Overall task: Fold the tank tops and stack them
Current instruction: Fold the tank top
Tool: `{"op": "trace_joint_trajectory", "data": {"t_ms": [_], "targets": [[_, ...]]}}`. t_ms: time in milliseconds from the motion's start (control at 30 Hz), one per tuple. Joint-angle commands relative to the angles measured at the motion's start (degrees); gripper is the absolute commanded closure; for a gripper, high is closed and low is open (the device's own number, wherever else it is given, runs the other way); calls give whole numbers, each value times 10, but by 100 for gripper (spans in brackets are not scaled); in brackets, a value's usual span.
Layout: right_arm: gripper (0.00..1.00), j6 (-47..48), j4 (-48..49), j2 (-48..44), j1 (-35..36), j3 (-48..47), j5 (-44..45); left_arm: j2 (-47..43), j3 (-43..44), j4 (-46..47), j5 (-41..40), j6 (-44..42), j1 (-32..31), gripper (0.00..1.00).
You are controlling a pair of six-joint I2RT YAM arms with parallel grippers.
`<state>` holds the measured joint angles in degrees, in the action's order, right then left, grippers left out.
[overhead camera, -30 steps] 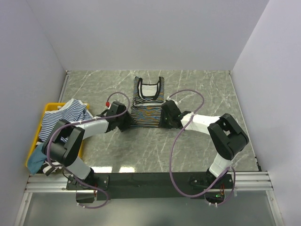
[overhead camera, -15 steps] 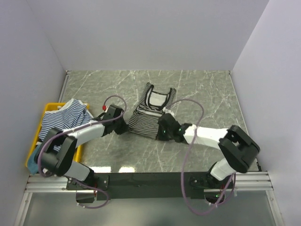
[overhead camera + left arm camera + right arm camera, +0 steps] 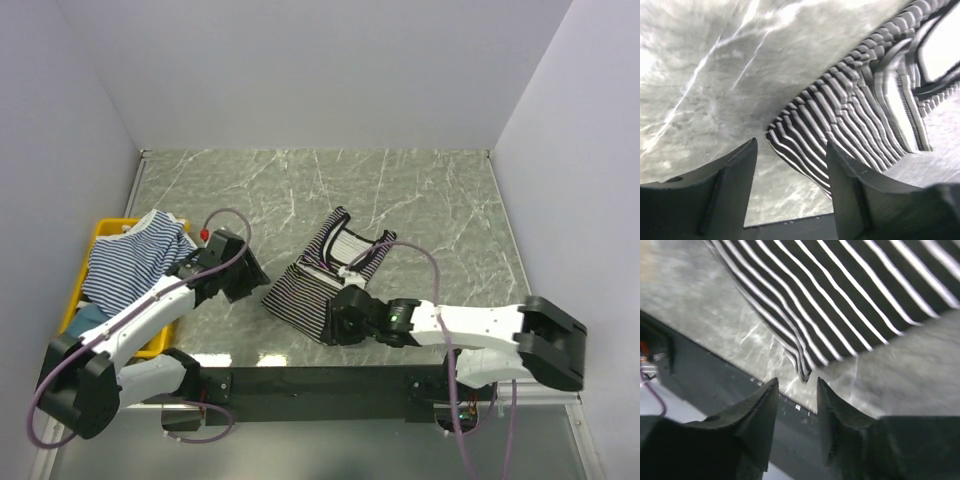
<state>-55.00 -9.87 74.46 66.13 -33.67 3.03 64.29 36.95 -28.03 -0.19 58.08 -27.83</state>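
Observation:
The black-and-white tank top (image 3: 318, 285) lies folded and turned at an angle on the marble table, its neckline (image 3: 350, 245) toward the back. My left gripper (image 3: 254, 284) stands open just left of its left corner; in the left wrist view the striped corner shows between its fingers, with the rest of the fabric (image 3: 855, 115) just beyond. My right gripper (image 3: 330, 326) is open at the top's near corner. In its wrist view the gripper (image 3: 797, 381) holds nothing, the striped corner (image 3: 802, 371) just ahead of the gap. A blue-and-white tank top (image 3: 125, 260) lies heaped in the bin.
A yellow bin (image 3: 101, 229) sits at the table's left edge, with a teal cloth (image 3: 85, 322) in its near end. The dark front rail (image 3: 715, 385) runs close under the folded top's near corner. White walls enclose the table on three sides.
A moment ago only the right gripper was shut on the black-and-white top. It has since come nearer and rightward and turned, and the right gripper has opened and let it go.

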Motion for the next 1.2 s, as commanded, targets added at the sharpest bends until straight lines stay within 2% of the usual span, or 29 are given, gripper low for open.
{"op": "trace_joint_trajectory", "data": {"t_ms": [0, 33, 100, 133, 167, 200, 233, 267, 400, 533, 633, 833, 967, 1167], "targets": [[55, 23, -63, -84, -2, -38, 37, -46, 78, -46, -36, -36, 3, 36], [53, 33, -87, -96, -4, -64, 45, -50, 85, -40, -23, -39, 3, 37], [53, 74, -102, -109, -13, -91, 77, -50, 88, -20, -3, -31, 2, 48], [58, 89, -94, -106, -20, -113, 85, -48, 78, 21, 38, -21, -2, 52], [61, 130, -84, -84, -47, -124, 82, -44, 47, 51, 53, 3, -5, 65], [64, 151, -70, -68, -58, -133, 75, -32, 31, 75, 65, 17, -8, 73], [72, 168, -40, -50, -72, -154, 71, -23, 16, 96, 83, 31, -13, 78], [75, 208, -27, -9, -88, -165, 66, -15, -12, 146, 91, 44, -16, 88], [83, 284, 11, 98, -99, -230, 66, 15, -57, 236, 94, 106, -35, 99], [89, 335, 27, 190, -100, -298, 68, 37, -57, 240, 70, 117, -45, 99], [84, 361, 33, 252, -101, -333, 76, 56, -61, 233, 56, 120, -46, 99], [78, 392, 38, 319, -101, -387, 109, 105, -59, 221, 46, 114, -46, 99], [72, 408, 33, 343, -101, -402, 143, 113, -68, 224, 42, 113, -45, 99], [68, 422, 28, 354, -108, -401, 162, 116, -73, 226, 43, 108, -42, 99]]}}
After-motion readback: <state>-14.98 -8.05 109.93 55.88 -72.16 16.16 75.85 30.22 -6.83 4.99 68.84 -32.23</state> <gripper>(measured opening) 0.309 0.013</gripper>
